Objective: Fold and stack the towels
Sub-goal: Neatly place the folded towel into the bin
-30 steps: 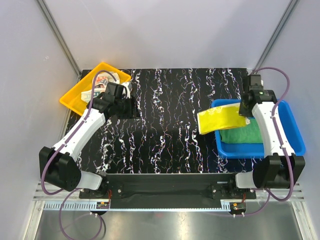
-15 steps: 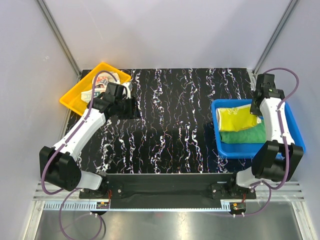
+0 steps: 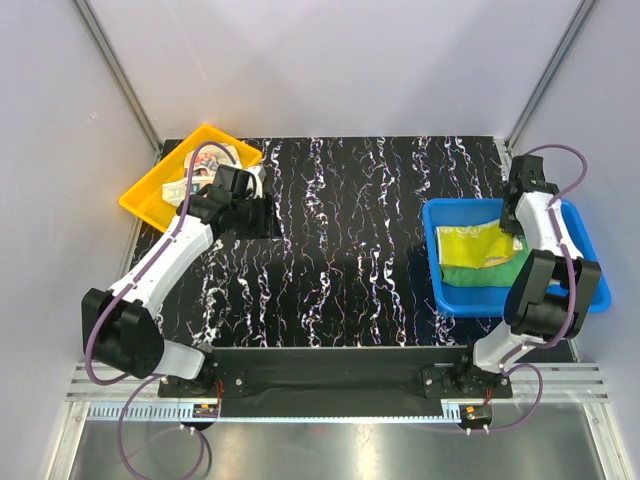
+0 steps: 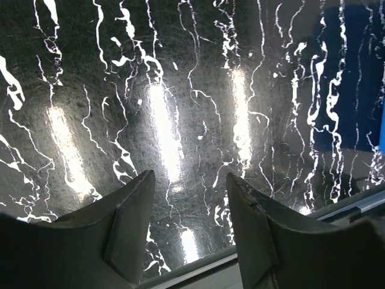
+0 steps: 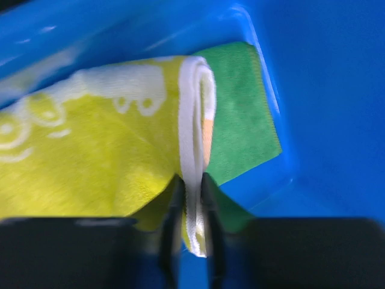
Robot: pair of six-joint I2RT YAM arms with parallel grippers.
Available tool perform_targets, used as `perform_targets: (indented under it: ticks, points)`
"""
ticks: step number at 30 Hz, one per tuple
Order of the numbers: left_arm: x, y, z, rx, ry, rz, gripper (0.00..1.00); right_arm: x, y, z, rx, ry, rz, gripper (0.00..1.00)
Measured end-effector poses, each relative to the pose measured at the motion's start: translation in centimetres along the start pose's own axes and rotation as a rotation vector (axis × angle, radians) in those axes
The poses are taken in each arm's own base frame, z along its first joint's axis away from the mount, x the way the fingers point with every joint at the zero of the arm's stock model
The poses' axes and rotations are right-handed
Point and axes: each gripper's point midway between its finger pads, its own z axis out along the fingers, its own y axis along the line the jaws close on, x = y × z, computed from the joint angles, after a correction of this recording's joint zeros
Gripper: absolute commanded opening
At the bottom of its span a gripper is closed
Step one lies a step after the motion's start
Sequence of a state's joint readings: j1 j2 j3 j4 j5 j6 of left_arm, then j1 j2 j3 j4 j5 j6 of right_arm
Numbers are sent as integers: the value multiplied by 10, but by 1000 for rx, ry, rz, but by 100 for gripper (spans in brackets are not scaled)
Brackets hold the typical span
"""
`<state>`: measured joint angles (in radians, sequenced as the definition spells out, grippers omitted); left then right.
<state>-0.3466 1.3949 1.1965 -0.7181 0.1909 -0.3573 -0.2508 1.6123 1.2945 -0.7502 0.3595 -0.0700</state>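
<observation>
Right arm (image 3: 545,225) back; gripper (image 5: 191,183) on towel (image 5: 90,156)

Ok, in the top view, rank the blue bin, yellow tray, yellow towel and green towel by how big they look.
Largest first:
blue bin
yellow tray
yellow towel
green towel, mostly covered, so only a strip shows

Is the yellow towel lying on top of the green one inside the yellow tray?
Not quite. The yellow towel does lie on top of the green towel, but inside the blue bin, not the yellow tray. The top external view shows this.
</observation>
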Motion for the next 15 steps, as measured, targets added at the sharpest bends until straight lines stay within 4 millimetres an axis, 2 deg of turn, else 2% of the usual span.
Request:
perform_targets:
  ticks: [1, 2, 5, 6, 8, 10, 13, 15]
  points:
    - [0, 1, 1, -5, 2, -1, 56, 2, -3, 5, 17, 11, 9, 36]
    - [0, 2, 2, -8, 4, -1, 56, 4, -8, 11, 38, 23, 22, 55]
    - [1, 5, 2, -25, 3, -1, 57, 11, -24, 23, 107, 60, 55, 68]
    - [1, 7, 2, -34, 3, -2, 57, 12, -29, 25, 126, 68, 63, 76]
    - [1, 9, 2, -51, 3, -6, 57, 13, -32, 26, 142, 73, 88, 86]
    - [0, 12, 1, -71, -2, -14, 57, 10, -30, 23, 132, 66, 112, 99]
    - [-6, 15, -2, -99, -20, -28, 57, 0, -22, 15, 82, 29, 164, 100]
    - [-13, 17, -6, -122, -44, -38, 58, -7, -14, 2, 37, -9, 191, 100]
